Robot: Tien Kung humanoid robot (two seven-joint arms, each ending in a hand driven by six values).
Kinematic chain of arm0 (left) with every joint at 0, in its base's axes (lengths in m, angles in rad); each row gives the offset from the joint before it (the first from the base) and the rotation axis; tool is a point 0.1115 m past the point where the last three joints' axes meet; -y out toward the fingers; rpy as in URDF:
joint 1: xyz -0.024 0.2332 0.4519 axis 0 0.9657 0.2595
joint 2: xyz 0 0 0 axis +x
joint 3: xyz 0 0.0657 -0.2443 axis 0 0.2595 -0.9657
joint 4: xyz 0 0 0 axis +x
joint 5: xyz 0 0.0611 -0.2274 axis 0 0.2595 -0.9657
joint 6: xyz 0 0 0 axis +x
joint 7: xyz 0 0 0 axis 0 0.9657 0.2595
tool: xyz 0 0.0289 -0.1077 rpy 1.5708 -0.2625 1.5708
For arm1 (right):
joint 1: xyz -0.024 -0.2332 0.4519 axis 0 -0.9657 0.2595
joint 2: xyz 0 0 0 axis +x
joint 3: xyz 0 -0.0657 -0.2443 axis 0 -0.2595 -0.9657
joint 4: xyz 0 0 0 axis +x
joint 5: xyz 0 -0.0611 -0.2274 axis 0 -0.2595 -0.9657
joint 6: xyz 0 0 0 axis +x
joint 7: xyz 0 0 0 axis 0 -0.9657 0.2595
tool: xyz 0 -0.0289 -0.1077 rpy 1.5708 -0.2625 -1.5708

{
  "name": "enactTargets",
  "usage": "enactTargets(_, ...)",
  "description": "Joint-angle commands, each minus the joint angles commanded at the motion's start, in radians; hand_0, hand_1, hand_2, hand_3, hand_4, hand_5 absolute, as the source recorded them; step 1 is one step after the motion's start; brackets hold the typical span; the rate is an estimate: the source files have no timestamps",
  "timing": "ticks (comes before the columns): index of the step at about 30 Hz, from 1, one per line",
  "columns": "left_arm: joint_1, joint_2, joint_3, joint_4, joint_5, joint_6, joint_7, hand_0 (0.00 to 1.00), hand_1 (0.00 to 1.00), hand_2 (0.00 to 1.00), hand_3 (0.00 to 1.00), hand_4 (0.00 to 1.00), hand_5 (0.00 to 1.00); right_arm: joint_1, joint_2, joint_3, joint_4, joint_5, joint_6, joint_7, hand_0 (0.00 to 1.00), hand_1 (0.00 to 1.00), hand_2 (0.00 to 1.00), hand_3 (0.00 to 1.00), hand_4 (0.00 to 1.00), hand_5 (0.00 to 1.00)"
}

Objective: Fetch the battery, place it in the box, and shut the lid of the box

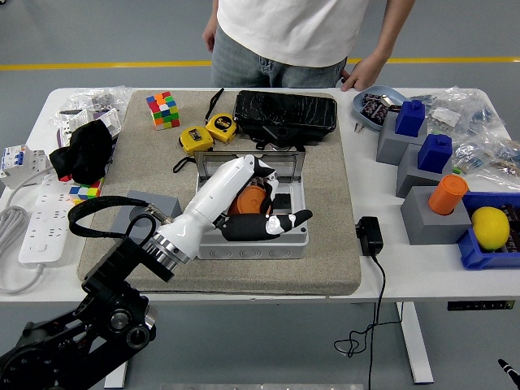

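The left hand (258,207) reaches over the grey box (250,213) on the mat (325,244), its fingers (284,221) clasped around the orange battery (250,200), which hangs above the box's open interior. The box's clear lid (288,158) stands raised at the back. At the worktop's (382,284) far edge a person's hand (363,75) rests.

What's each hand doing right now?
Left hand: closed on the orange battery, over the open box.
Right hand: idle, only a fingertip in view.
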Motion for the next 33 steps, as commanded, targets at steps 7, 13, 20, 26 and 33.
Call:
enactTargets(7,-0.078,-0.006,0.097,0.105,-0.026,0.027,-0.044,0.044,0.011,0.010,0.002,0.846,0.444,0.001,0.002,-0.008,0.001,0.000,0.001,-0.001,0.866,0.846,0.809,0.827,0.998,0.998)
enactTargets(13,-0.144,-0.016,0.144,0.181,-0.059,0.044,-0.073,0.045,0.011,0.011,0.002,0.845,0.446,0.001,0.000,-0.018,0.000,0.005,0.001,-0.001,0.866,0.846,0.809,0.826,0.998,0.998)
enactTargets(20,-0.196,-0.037,0.145,0.255,-0.075,0.054,-0.093,0.045,0.010,0.011,0.002,0.845,0.449,0.000,0.000,-0.024,-0.001,0.006,0.001,-0.002,0.866,0.846,0.809,0.827,0.998,0.998)
enactTargets(26,-0.233,-0.051,0.153,0.320,-0.091,0.060,-0.110,0.046,0.010,0.011,0.002,0.842,0.447,0.003,0.000,-0.025,0.000,0.006,0.001,-0.002,0.864,0.846,0.809,0.826,0.998,0.998)
enactTargets(33,-0.264,-0.071,0.173,0.400,-0.108,0.074,-0.132,0.046,0.010,0.011,0.002,0.843,0.450,0.006,-0.001,-0.026,0.000,0.007,0.001,-0.002,0.865,0.846,0.809,0.827,0.998,0.998)
